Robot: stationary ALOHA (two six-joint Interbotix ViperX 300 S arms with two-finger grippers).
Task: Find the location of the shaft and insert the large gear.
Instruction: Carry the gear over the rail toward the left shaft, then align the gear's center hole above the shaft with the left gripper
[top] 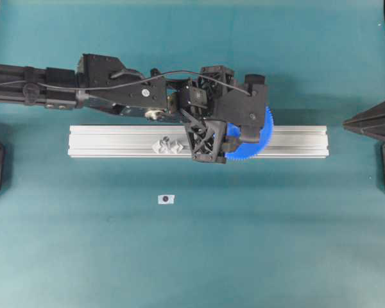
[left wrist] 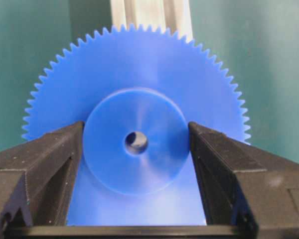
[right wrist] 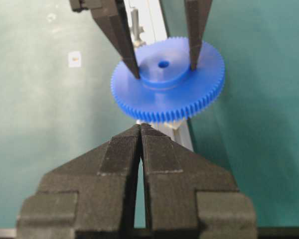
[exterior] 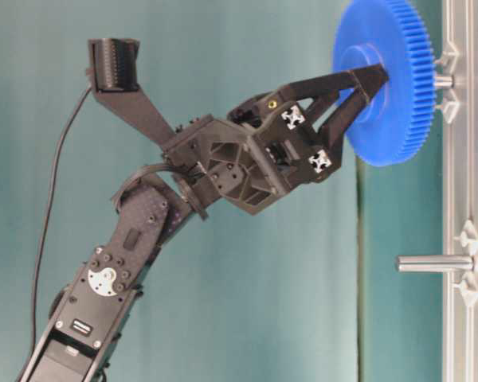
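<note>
My left gripper is shut on the raised hub of the large gear, a bright blue toothed disc. In the overhead view this gripper holds the gear over the right part of the aluminium rail. From table level the gear sits flat-on against a short grey shaft flanked by clear mounts. I cannot tell how far the pin enters the centre hole. My right gripper is shut and empty, off at the right.
A second, longer grey pin with clear mounts stands further left along the rail. A small white tag with a dark dot lies on the teal mat in front of the rail.
</note>
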